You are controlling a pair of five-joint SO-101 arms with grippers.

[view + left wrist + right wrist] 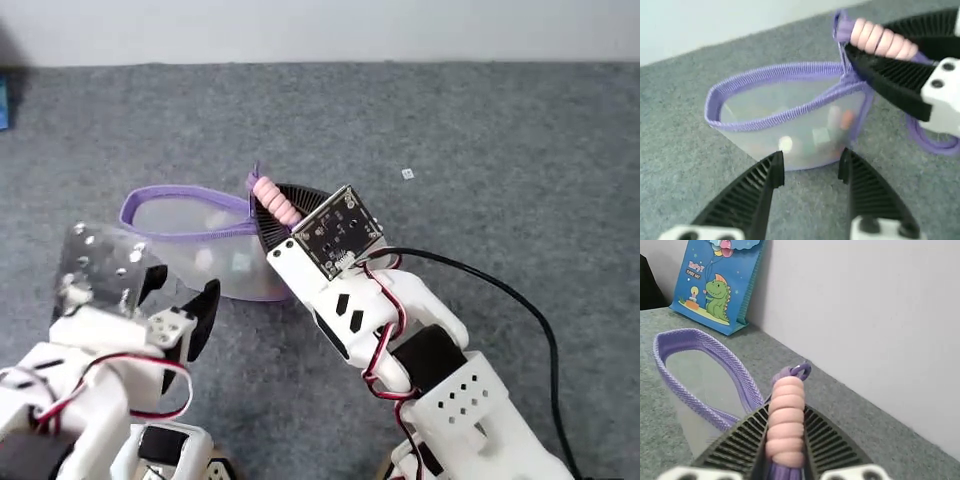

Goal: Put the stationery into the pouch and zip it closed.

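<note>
The pouch [205,262] is a clear, soft bag edged with purple zip tape [775,72]. It stands mouth-up, gaping wide open. Inside the pouch, low against its wall toward the zip end, lies the stationery [832,125]: small white, greenish and orange pieces. A pink ridged pull [272,200] rises from the pouch's zip end.

Illumination diffuse, even, moderately bright, from above. Soft shadow on carpet [500,130] just beneath left gripper [180,292] and under right gripper [268,205]. Wall [880,315] beyond right gripper brightest area, no glare. Pouch [790,125] ahead of left gripper faintly glossy; zipper pull [786,420] held in right gripper evenly lit.
</note>
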